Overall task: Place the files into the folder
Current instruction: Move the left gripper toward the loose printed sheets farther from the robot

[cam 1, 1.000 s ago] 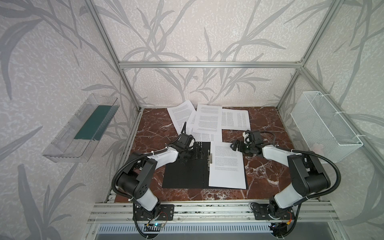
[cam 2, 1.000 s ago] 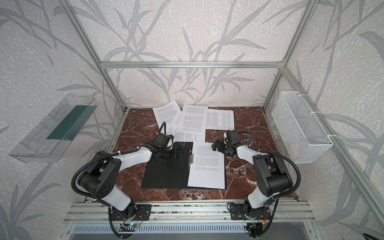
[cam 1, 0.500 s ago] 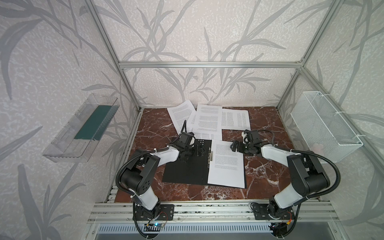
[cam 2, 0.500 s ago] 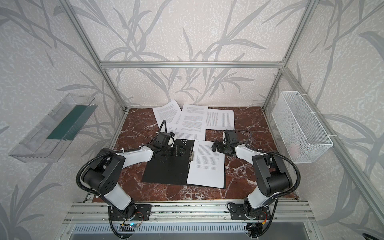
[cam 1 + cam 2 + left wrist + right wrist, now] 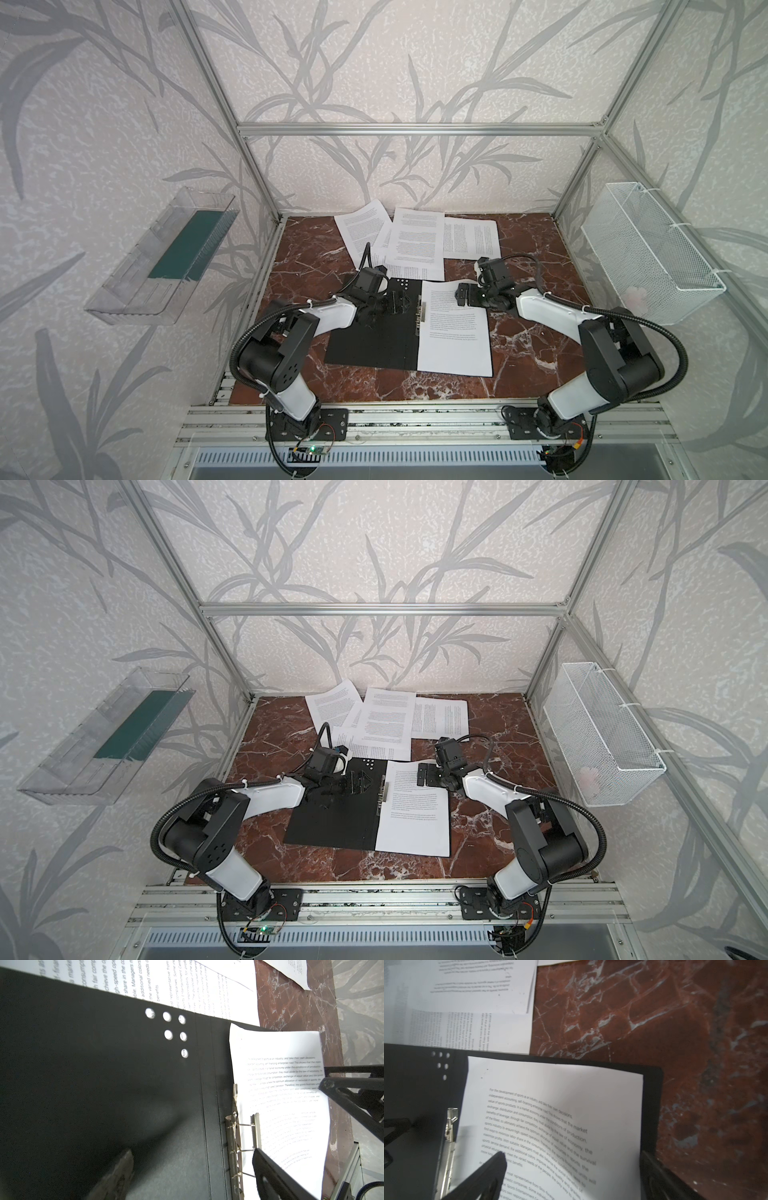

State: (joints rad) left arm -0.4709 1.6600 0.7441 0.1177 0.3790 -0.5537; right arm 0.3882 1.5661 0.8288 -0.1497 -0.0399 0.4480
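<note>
Both wide open, empty: my left gripper (image 5: 399, 301) is hovering by the clip (image 5: 420, 313), right gripper (image 5: 463, 300) over the sheet (image 5: 453, 340) in the folder (image 5: 370, 340), centre frame. I'm aiming to square its edge underneath; other files (image 5: 415, 241) are lying upper centre.

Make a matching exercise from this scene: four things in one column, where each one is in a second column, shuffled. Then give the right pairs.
Things
1. folder
2. loose sheets
3. wire mesh basket
4. clear tray

Places
a. hung up at the right side
b. spread and overlapping at the far edge of the table
c. mounted up at the left side
d. lying open, black inside up, at the middle of the table

Pairs: 1-d; 2-b; 3-a; 4-c
</note>
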